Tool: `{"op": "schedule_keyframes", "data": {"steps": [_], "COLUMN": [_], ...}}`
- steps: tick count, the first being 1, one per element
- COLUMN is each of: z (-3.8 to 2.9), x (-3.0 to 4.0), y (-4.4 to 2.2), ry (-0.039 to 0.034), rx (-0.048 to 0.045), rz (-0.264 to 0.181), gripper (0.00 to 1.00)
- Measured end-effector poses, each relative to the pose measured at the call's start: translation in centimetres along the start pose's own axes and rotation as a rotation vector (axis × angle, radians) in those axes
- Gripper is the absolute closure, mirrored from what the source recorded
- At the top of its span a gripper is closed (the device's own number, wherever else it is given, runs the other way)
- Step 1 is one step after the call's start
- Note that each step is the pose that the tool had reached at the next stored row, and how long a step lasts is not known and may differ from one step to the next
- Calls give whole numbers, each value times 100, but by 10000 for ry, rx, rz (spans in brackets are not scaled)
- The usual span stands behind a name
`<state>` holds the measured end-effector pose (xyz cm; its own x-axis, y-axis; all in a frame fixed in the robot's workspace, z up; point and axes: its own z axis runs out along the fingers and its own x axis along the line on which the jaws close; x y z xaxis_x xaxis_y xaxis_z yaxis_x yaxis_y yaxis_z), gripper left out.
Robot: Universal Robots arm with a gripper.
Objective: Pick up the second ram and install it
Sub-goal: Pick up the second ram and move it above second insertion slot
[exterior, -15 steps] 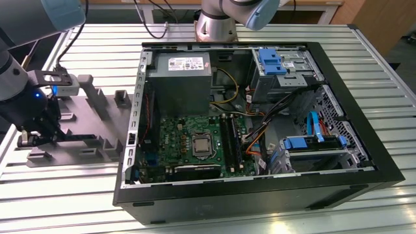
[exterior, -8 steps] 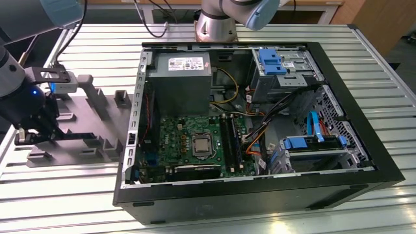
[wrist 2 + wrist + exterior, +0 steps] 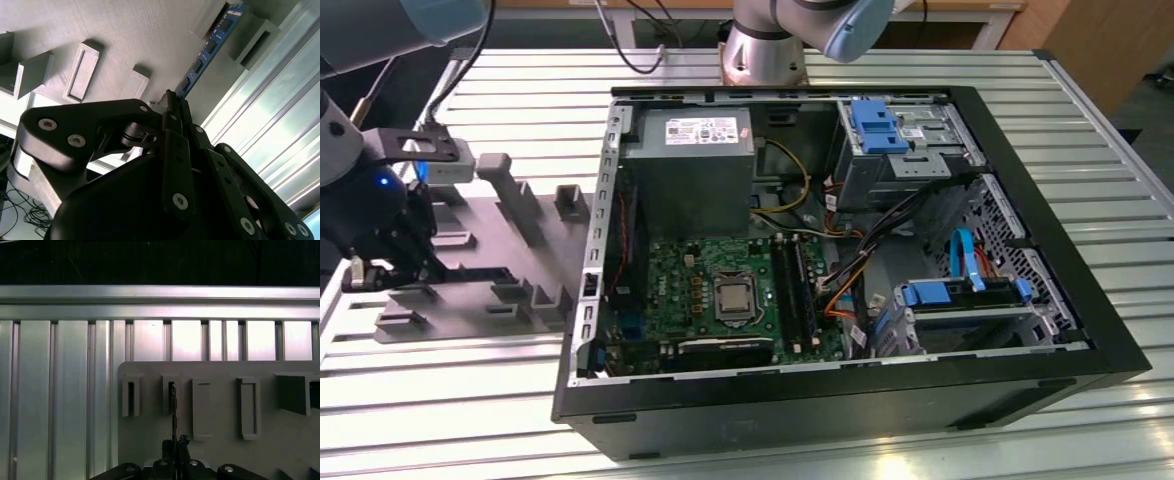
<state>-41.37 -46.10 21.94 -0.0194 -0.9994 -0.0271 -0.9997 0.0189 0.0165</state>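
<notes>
Holder blocks [image 3: 201, 407] close beside the second ram [image 3: 206, 52] (open table [image 3: 60, 400] beyond)

An open computer case [image 3: 854, 400] is lying on the ribbed metal surface [image 3: 454, 400], with a grey holder plate [image 3: 487, 245] sitting just beside it.

I see a ribbed metal desk [image 3: 440, 410] gleaming with pale glare, wooden furniture [image 3: 1121, 45] past its far edge, and black cables [image 3: 619, 44] trailing there.
</notes>
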Motion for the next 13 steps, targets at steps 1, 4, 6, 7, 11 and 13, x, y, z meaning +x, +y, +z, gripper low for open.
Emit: {"op": "schedule_keyframes", "data": {"steps": [1,4,6,7,11,13], "z": [-11,-45,-68,-79,-124,-147], "x": [0,-1,-2,-2,-3,-4], "y": [0,1,1,1,2,2], "ry": [0,0,0,0,0,0], "rx": [1,0,0,1,1,2], "rz": [0,0,0,0,-1,0], "gripper": [86,86,86,86,86,86]}}
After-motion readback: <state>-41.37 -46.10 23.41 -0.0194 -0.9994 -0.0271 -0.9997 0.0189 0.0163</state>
